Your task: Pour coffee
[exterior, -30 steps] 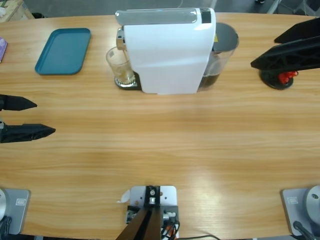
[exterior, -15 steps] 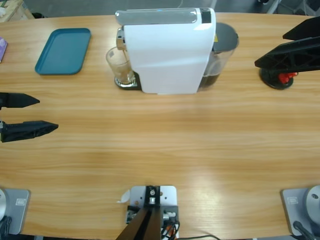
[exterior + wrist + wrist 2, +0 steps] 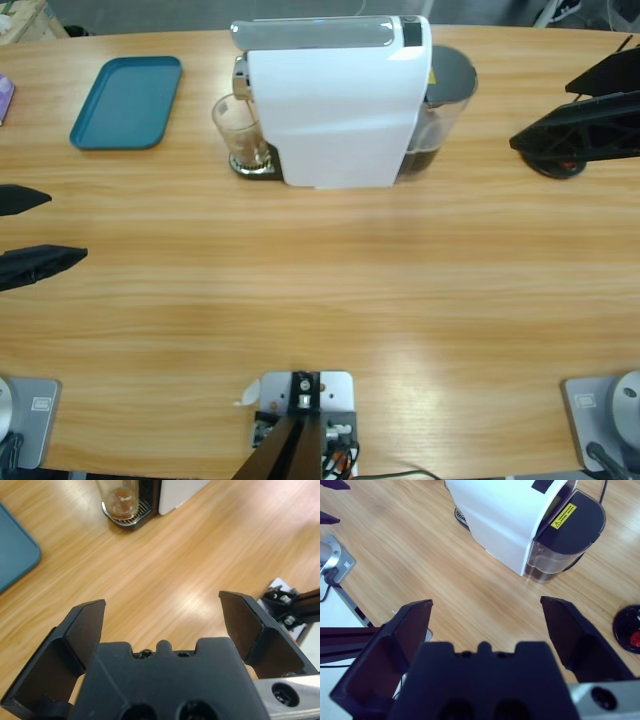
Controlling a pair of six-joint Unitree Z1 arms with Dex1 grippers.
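The white coffee machine (image 3: 335,105) stands at the middle of the bench's far edge, with its grey translucent tank (image 3: 440,120) at the right end of the machine. A small clear glass (image 3: 238,128) sits on the round drip tray (image 3: 255,165) under the spout at the machine's left end; it is placed there so that whatever the spout dispenses falls straight into it. The coffee (image 3: 121,511) shows in the left wrist view as a thin brown layer at the bottom of this glass. A teal tray (image 3: 127,101) lies flat near the bench's far left corner, well apart from the machine, with nothing on it. The left gripper (image 3: 35,228) is at the bench's left edge with its jaws spread wide and holding nothing; it faces across the bare wood toward the glass, an orientation that suits a side approach to the glass wall. The right gripper (image 3: 540,115) is near the bench's far right edge, jaws likewise wide apart and empty, above a small black round object with a red part (image 3: 631,630). In its wrist view the machine and tank lie ahead. Judgement: the glass is not yet grasped, so the pour has not begun; the next move calls for the left gripper to close on the glass without tipping it.
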